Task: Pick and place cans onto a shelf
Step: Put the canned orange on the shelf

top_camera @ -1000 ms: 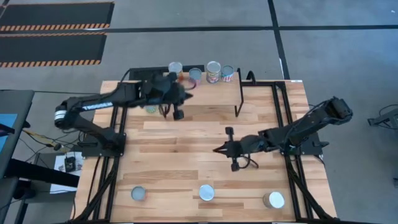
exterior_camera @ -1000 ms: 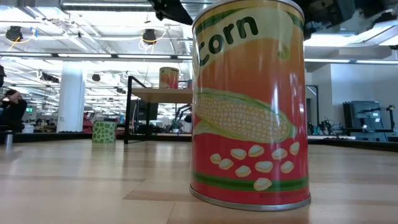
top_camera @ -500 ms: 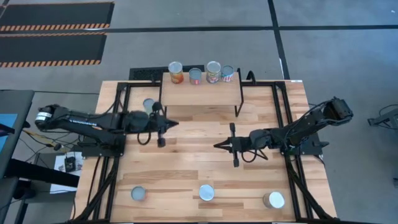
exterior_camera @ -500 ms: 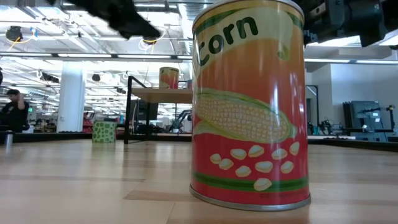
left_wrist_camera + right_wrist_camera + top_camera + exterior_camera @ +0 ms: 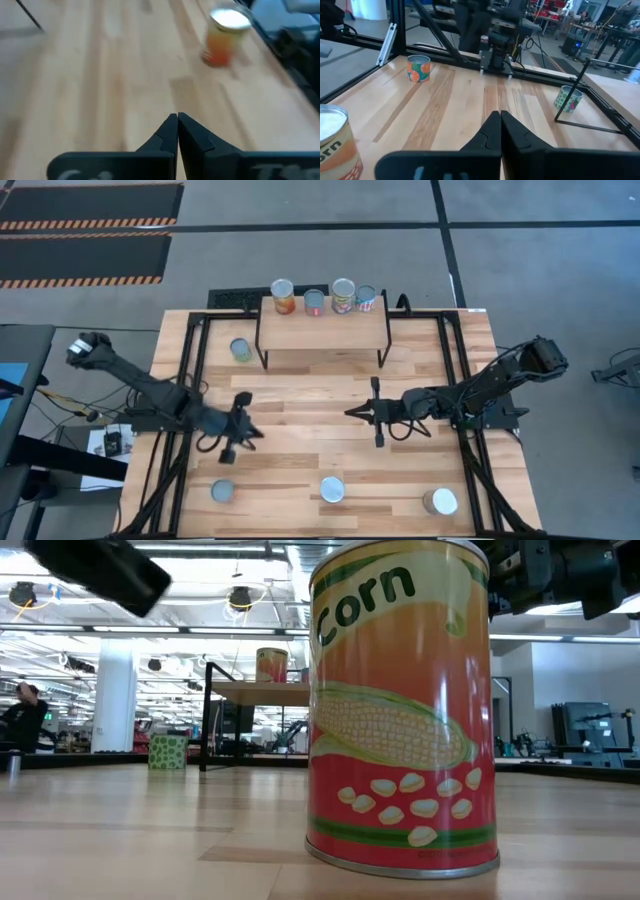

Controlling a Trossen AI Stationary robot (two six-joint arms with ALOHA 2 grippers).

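Observation:
The shelf (image 5: pixel 322 332) stands at the table's far middle on thin black legs. Several cans stand along its far edge (image 5: pixel 314 302). A green can (image 5: pixel 240 349) stands on the table left of the shelf. Three cans stand along the near edge: an orange-and-teal one (image 5: pixel 223 492), a corn can (image 5: pixel 331 490) and one at the right (image 5: pixel 439 501). My left gripper (image 5: pixel 252 430) is moving over the table's left middle, shut and empty (image 5: pixel 177 119). My right gripper (image 5: pixel 350 414) is over the table's middle, shut and empty (image 5: pixel 499 116).
Black frame rails (image 5: pixel 190 370) run along the table's left and right sides. The low view is filled by the corn can (image 5: pixel 400 710), with the shelf (image 5: pixel 260 692) and the green can (image 5: pixel 168 752) behind it. The left wrist view shows an orange can (image 5: pixel 225 37) ahead.
My left gripper has drawn back from the shelf's left end, going toward the table's near and left edges and now moving over the left middle. The cans on the shelf have stayed in place.

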